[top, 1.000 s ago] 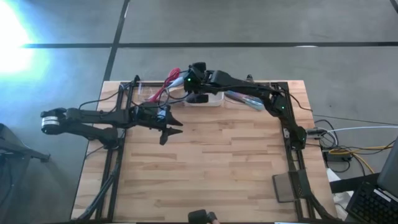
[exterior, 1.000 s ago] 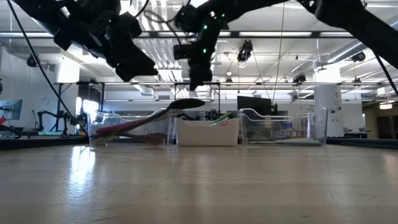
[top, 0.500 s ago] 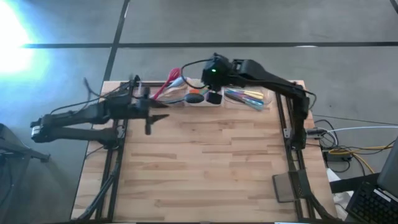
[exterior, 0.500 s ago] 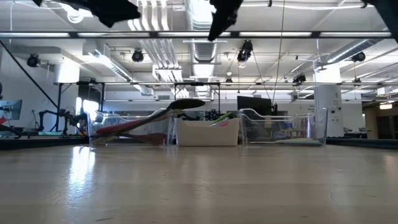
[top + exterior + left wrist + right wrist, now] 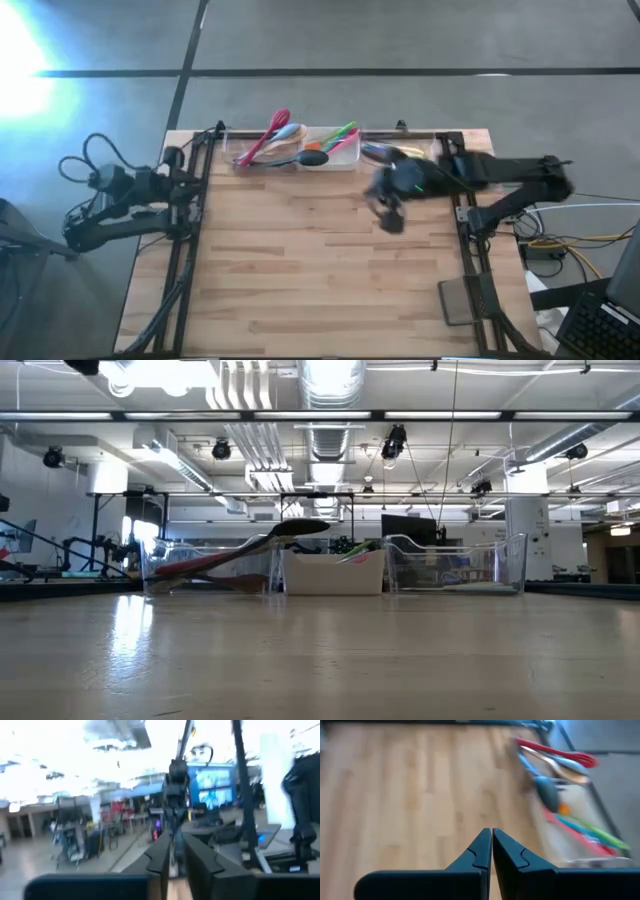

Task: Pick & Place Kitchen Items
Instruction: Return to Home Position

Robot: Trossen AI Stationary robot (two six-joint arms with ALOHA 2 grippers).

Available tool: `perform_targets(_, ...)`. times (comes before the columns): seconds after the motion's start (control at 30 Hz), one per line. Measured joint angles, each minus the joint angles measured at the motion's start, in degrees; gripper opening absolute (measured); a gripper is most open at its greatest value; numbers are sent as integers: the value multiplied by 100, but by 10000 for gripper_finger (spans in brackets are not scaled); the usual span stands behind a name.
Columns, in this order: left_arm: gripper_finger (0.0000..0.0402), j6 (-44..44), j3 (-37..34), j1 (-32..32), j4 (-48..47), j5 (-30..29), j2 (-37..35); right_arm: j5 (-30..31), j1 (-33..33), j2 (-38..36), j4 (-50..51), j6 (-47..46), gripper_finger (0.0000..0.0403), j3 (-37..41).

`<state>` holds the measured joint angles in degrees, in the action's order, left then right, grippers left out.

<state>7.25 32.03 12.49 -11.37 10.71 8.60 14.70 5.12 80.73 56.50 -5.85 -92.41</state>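
Along the far edge of the table (image 5: 300,285) all the kitchen items (image 5: 300,145) lie in three trays set side by side. The red and light-blue spoons (image 5: 268,135) are in the left clear tray (image 5: 160,555), the green spoon (image 5: 342,134) is in the white tray (image 5: 333,575), and a few bluish utensils (image 5: 380,152) are in the right clear tray (image 5: 500,560). The black ladle (image 5: 312,157) has its bowl where the left clear tray meets the white one. From the low camera I see it propped up above their rims.

My right gripper (image 5: 388,212) hangs over bare wood right of centre, on the near side of the right clear tray. The utensils lie farther off and mostly to its left, apart from it. Its fingers are pressed together on nothing.

My left gripper (image 5: 176,862) is tucked at the table's left edge, facing out into the room. Its fingers are drawn close with only a sliver between them, and they are empty too. The utensils lie well to its right.
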Motion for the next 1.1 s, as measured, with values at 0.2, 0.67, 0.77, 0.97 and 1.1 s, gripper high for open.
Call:
perform_targets(0.2,6,37,-614,0,54,251,-856,-176,808,-1493,-2233,-440,8,2331)
perform_targets(0.67,6,83,-1411,15,220,370,-657,-469,314,-3983,-5157,160,8,5844)
perform_targets(0.77,5,30,-1697,14,454,540,-649,-1157,-57,-4341,-5547,229,8,6315)
perform_targets(0.97,10,33,-2377,15,857,381,-643,-1943,-760,-4743,-5631,363,8,6969)
perform_targets(1.1,12,1,-2694,15,945,-166,-643,-1617,-1075,-4816,-5632,-25,8,7323)
